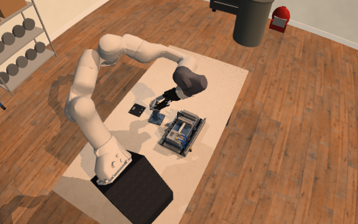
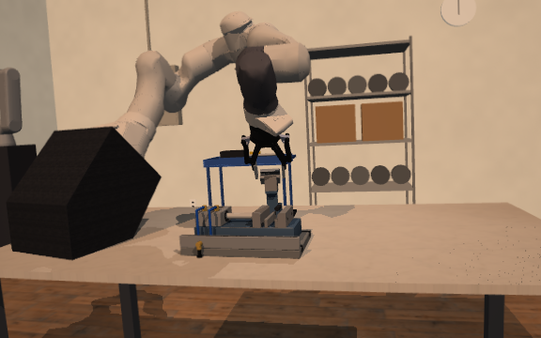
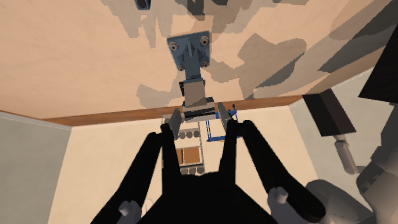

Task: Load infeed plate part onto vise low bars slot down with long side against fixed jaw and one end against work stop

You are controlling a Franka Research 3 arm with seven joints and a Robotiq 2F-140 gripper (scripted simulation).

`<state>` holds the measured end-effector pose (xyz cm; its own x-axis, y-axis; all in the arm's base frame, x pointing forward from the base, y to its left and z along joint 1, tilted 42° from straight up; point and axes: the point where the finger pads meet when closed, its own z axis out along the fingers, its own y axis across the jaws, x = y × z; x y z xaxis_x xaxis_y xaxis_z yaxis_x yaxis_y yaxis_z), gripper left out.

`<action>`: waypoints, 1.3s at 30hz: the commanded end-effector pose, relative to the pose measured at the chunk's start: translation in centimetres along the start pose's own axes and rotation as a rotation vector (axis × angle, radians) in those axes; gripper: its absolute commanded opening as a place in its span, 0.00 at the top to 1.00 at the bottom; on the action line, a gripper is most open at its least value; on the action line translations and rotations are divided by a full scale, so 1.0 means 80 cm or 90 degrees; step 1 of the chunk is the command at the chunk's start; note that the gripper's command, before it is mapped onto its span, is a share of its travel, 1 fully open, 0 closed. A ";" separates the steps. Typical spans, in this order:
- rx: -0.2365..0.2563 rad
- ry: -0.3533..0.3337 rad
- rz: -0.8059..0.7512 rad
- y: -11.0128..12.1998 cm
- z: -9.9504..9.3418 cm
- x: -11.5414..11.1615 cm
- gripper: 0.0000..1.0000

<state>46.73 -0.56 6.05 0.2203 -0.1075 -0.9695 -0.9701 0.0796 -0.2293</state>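
The part (image 2: 270,174) (image 3: 198,107) is a grey block on top of the V-block (image 2: 270,185) (image 3: 194,93), which stands on a post with a blue foot. A dark band shows on the part; I cannot tell for sure which way the slot faces. My gripper (image 1: 156,106) (image 2: 270,170) (image 3: 199,111) is half open and tilted, its fingertips at either side of the part with small gaps visible in the wrist view. The infeed plate (image 1: 137,109) is black and bare. The vise (image 1: 179,132) (image 2: 252,231) is open, with no part between its jaws.
The vise with its blue air hoses (image 1: 183,139) (image 2: 210,221) stands close beside the V-block's post, on the side away from the infeed plate. The black robot pedestal (image 1: 138,190) (image 2: 83,192) stands at one end of the table (image 1: 229,84) (image 2: 393,263).
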 end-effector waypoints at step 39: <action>0.002 0.021 -0.005 0.001 0.003 0.003 0.49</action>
<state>46.64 -0.27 5.93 0.2218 -0.1255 -0.9670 -0.9692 0.0802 -0.2328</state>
